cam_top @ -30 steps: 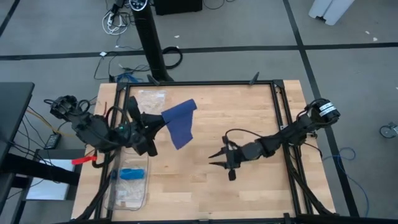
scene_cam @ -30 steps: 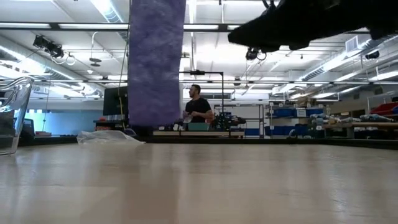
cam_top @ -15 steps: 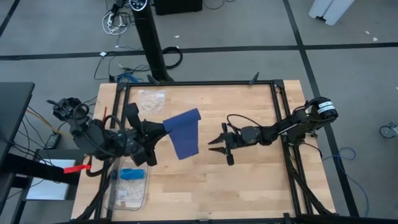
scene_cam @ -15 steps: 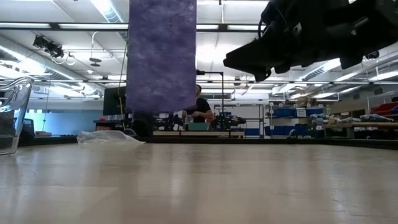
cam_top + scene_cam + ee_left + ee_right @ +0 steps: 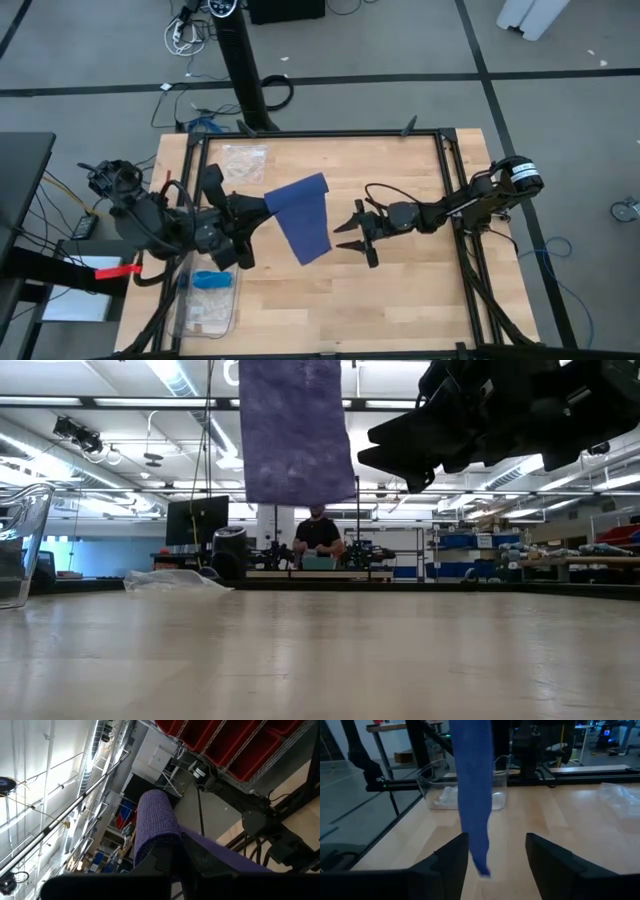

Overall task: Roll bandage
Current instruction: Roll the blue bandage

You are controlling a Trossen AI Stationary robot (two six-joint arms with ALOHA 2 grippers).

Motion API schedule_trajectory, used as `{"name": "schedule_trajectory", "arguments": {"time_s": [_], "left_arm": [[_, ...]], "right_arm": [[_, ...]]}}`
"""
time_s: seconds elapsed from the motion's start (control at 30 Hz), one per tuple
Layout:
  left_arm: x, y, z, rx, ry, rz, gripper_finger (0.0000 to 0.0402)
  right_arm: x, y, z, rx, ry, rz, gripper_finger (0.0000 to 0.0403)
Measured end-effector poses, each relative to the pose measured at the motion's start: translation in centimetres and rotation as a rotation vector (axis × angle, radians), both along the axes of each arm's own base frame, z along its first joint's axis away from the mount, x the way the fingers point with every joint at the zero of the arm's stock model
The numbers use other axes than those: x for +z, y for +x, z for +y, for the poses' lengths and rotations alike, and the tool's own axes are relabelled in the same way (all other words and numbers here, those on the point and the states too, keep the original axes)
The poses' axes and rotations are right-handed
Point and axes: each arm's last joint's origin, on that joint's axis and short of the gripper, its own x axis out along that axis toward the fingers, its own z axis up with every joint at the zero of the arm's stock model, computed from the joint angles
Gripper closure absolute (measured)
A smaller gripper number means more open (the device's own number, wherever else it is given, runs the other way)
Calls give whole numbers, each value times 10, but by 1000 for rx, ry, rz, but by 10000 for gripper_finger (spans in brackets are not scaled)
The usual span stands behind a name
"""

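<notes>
Two arms are working over the table [image 5: 400,300], operator. You are looking at the left gripper [image 5: 258,207], left of centre in the high view, with its fingers clamped on one end of the bandage [image 5: 303,217]. That dark blue strip is hanging unrolled from the grip, and in the low view its lower edge [image 5: 296,430] is hanging well clear of the tabletop at upper centre. You are seeing the right gripper [image 5: 353,234] just right of centre, fingers standing apart and holding nothing, pointing at the strip's free end from just beside it; whether it is touching the strip, you cannot tell. In the right wrist view the bandage [image 5: 473,795] is hanging just beyond those two open fingers [image 5: 451,860].

Open wood is lying across the lower centre and lower right of the high view. A black frame rail [image 5: 330,134] is bordering the table's edges.

A clear plastic container [image 5: 208,300] is sitting at the lower left edge, holding a light-blue item [image 5: 210,279]. A clear plastic bag [image 5: 243,160] is lying at the upper left, behind the left arm.

Beyond the table in the low view, a person [image 5: 318,538] is standing at a workbench, with shelving [image 5: 470,550] filling the right of the room.
</notes>
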Motion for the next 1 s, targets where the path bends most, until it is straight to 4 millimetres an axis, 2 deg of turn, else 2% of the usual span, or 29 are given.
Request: {"name": "schedule_trajectory", "arguments": {"time_s": [0.23, 0.4, 0.67, 1.0], "left_arm": [[4, -1, -1, -34, -13, -30, 385], [6, 0, -2, -57, -20, -43, 385], [5, 1, -4, -63, -25, -50, 385], [9, 1, -5, -72, -10, -74, 385]], "right_arm": [[0, 1, 1, 14, 13, 9, 199], [9, 12, 3, 19, -8, 43, 198], [13, 18, -2, -75, -66, 56, 196], [11, 17, -1, 8, -20, 82, 198]]}}
